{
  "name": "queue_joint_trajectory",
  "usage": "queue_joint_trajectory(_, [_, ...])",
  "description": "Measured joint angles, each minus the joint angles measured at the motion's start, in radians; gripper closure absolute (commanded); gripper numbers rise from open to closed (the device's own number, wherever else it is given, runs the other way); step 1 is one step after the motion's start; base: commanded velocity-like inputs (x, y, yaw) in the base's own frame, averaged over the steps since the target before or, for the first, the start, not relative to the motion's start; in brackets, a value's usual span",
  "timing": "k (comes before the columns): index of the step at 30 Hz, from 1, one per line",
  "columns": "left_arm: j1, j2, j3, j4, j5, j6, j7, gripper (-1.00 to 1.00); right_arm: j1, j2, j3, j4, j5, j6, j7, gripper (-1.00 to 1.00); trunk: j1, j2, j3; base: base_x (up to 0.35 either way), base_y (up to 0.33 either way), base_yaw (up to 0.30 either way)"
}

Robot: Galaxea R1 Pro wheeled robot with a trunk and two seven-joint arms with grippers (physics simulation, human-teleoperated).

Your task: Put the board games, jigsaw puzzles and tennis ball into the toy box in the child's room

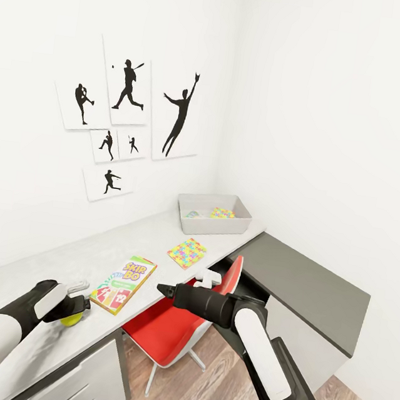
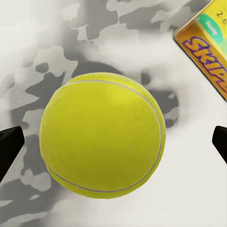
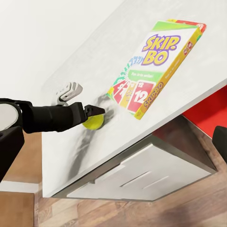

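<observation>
Location: a child's room in a home. Indicators: baseball-player silhouette pictures (image 1: pixel 125 124) on white walls, apparently wood-plank flooring, and a desk (image 1: pixel 60 257) with a red chair (image 1: pixel 173 329) at its edge.

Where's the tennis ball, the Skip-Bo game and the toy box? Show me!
tennis ball (image 2: pixel 101 136): left wrist view, middle of its yellow-green surface.
Skip-Bo game (image 1: pixel 123 283): head view, centre of its printed cover.
toy box (image 1: pixel 211 227): head view, near grey side wall.

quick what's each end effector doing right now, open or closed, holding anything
Left end effector: open, fingers either side of the tennis ball, not yet closed on it.
Right end effector: open, holding nothing.
</observation>
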Motion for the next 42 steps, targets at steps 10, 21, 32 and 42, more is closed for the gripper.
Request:
queue_joint_trajectory(10, [0.0, 0.0, 0.0, 0.0, -0.003, -0.005, 0.0, -1.0, 0.0, 0.0, 0.001, 0.0, 0.0, 0.0, 0.0, -1.0, 0.0, 0.0, 0.0, 0.0, 0.0, 0.0])
queue_joint_trajectory(21, [0.0, 0.0, 0.0, 0.0, -0.003, -0.01, 0.0, -1.0, 0.0, 0.0, 0.003, 0.0, 0.0, 0.0, -0.001, -1.0, 0.0, 0.0, 0.0, 0.0, 0.0, 0.0])
queue_joint_trajectory(32, [0.0, 0.0, 0.0, 0.0, -0.005, -0.014, 0.0, -1.0, 0.0, 0.0, 0.005, 0.0, -0.001, 0.0, 0.0, -1.0, 0.0, 0.0, -0.002, 0.0, 0.0, 0.0])
queue_joint_trajectory(42, [0.0, 0.0, 0.0, 0.0, -0.005, -0.016, 0.0, -1.0, 0.0, 0.0, 0.006, 0.0, -0.001, 0.0, 0.0, -1.0, 0.0, 0.0, -0.015, 0.0, 0.0, 0.0])
